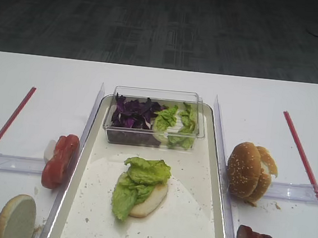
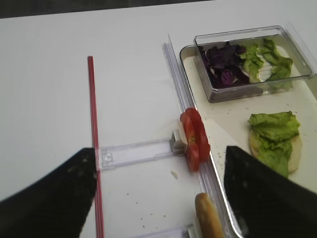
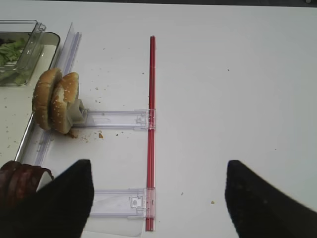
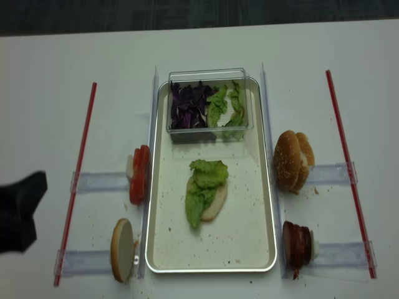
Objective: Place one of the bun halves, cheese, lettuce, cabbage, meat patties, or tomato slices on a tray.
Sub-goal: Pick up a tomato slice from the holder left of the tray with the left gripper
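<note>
Well apart, left pincer (image 2: 158,191) fingers (spread wide)

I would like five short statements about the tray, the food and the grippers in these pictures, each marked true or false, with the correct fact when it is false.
1. A bun half with lettuce on it lies on the tray. True.
2. The clear plastic box holds only purple cabbage. False: it also holds green lettuce.
3. The tomato slices stand on edge outside the tray, to its left. True.
4. The meat patties lie flat on the tray. False: they stand outside it, to its right.
5. The left gripper holds a tomato slice. False: its jaws are open and empty.
</note>
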Controlling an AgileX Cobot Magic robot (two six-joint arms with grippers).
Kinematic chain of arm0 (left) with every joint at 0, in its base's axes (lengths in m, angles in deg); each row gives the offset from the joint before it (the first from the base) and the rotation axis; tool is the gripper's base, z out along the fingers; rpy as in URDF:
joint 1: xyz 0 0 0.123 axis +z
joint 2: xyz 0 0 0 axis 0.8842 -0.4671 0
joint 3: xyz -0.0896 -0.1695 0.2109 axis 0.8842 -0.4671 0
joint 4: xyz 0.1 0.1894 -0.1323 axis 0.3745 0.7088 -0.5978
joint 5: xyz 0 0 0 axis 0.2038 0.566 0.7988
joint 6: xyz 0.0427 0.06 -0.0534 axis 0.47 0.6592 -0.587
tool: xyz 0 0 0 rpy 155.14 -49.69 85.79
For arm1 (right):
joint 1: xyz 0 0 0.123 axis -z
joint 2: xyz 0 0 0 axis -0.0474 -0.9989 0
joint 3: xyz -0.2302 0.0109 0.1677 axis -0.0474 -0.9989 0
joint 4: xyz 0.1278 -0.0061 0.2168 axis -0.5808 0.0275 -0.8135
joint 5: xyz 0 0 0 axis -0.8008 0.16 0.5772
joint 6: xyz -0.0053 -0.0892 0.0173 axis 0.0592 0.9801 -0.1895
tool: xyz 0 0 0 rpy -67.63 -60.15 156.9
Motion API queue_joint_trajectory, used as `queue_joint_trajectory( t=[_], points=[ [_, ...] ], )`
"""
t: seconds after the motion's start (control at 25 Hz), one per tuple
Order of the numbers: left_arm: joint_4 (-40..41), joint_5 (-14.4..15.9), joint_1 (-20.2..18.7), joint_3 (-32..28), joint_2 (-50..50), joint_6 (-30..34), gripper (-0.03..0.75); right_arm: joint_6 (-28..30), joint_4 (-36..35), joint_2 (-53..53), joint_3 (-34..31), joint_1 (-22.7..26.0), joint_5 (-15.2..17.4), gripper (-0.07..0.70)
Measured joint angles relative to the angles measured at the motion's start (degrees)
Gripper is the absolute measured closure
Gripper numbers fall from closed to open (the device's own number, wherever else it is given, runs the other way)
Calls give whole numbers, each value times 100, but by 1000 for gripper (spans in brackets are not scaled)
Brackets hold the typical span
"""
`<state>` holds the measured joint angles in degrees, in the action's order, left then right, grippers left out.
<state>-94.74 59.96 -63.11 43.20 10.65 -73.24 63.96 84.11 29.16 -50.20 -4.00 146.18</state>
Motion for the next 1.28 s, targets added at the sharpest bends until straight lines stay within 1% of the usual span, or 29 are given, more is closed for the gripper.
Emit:
queue_joint_trajectory(
  t=[0.12,0.24,0.4,0.52,0.64,0.8,0.96,1.16,1.28],
  points=[
    [-69,-108,0,514,-978,30,223,0,0,0,0,0,0,61],
    [-152,-24,0,1046,-1962,56,223,0,0,0,0,0,0,61],
    [-393,406,0,1669,-3277,56,224,0,0,0,0,0,0,61],
    [-459,761,0,2019,-4167,68,224,0,0,0,0,0,0,61],
    [-468,960,0,2260,-4930,68,224,0,0,0,0,0,0,61],
    [-468,1015,0,2495,-5726,68,228,0,0,0,0,0,0,61],
    [-429,1015,0,2738,-6329,79,253,0,0,0,0,0,0,61],
    [-368,1003,0,2891,-6868,159,263,0,0,0,0,0,0,61],
    [-336,1050,0,2891,-7071,172,265,0,0,0,0,0,0,61]
  ],
)
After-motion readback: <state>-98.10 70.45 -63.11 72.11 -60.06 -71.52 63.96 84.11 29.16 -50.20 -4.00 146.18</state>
